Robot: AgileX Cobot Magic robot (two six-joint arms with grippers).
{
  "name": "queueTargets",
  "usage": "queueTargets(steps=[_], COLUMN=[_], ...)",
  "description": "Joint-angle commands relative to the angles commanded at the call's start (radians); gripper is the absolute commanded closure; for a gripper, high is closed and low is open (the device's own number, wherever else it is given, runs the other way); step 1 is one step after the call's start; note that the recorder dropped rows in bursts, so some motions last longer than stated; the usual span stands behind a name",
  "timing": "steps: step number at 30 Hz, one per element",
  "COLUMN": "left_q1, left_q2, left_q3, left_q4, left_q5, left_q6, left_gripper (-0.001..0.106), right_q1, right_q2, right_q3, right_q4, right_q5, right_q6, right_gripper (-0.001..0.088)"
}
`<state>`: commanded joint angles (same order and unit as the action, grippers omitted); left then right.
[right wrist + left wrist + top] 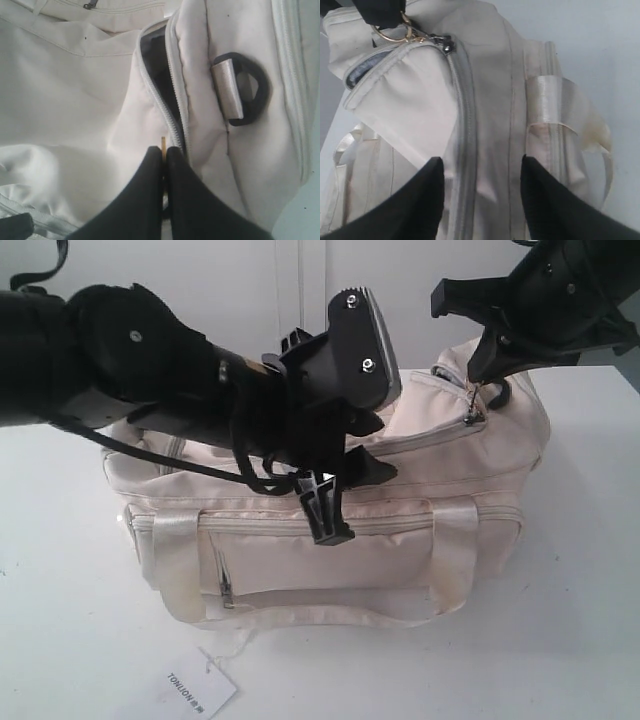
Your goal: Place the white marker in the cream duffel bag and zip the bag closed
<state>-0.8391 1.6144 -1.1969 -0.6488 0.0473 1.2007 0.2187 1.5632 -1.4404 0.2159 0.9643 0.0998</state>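
**Supervisor:** Report the bag's position.

**Operator:** I see the bag upright in the middle of the table, with one long side toward the exterior camera. Its tag lies flat on the table just in front of it.

**Supervisor:** Report the right gripper.

**Operator:** The right gripper is pressed together. It pinches the gold pull at the top of the bag, near the right end in the exterior view. The pull links to the slider.

**Supervisor:** Report the zipper.

**Operator:** From the slider toward the middle of the bag, the teeth are closed. On the other side of the slider, toward the bag's end, a short stretch gapes. I see dark lining through that gap. The black end ring sits just beside it on the end panel.

**Supervisor:** Report the left gripper.

**Operator:** The left gripper is spread, with only bag fabric between its fingers. It stands over the top of the bag near the middle, one finger on each side of the closed zipper line. I cannot tell whether the tips touch the fabric. A webbing handle lies close to one finger.
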Motion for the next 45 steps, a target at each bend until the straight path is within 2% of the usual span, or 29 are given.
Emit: queueTargets(steps=[4, 6, 14, 21, 26, 34, 45], left_q1=[0.0, 0.0, 0.0, 0.0, 0.0, 0.0, 0.0], left_q2=[0.031, 0.04, 0.049, 0.049, 0.049, 0.049, 0.049], left_q3=[0.0, 0.0, 0.0, 0.0, 0.0, 0.0, 0.0], left_q4=[0.0, 0.0, 0.0, 0.0, 0.0, 0.023, 0.03], left_q5=[-0.012, -0.018, -0.023, -0.023, -0.017, 0.012, 0.031], left_q6=[0.0, 0.002, 0.004, 0.006, 0.006, 0.006, 0.01], left_gripper=[0.053, 0.057, 0.105, 0.105, 0.105, 0.105, 0.105], right_q1=[0.0, 0.0, 0.0, 0.0, 0.0, 0.0, 0.0], right_q2=[0.0, 0.0, 0.0, -0.027, -0.064, -0.079, -0.064], right_q3=[0.0, 0.0, 0.0, 0.0, 0.0, 0.0, 0.0], right_q4=[-0.002, -0.004, -0.057, -0.154, -0.209, -0.216, -0.293], right_q5=[0.002, 0.007, 0.039, 0.023, -0.04, -0.132, -0.249], right_q6=[-0.002, -0.012, -0.044, -0.007, 0.016, 0.016, 0.016], right_gripper=[0.0868, 0.0868, 0.0868, 0.0868, 0.0868, 0.0868, 0.0868])
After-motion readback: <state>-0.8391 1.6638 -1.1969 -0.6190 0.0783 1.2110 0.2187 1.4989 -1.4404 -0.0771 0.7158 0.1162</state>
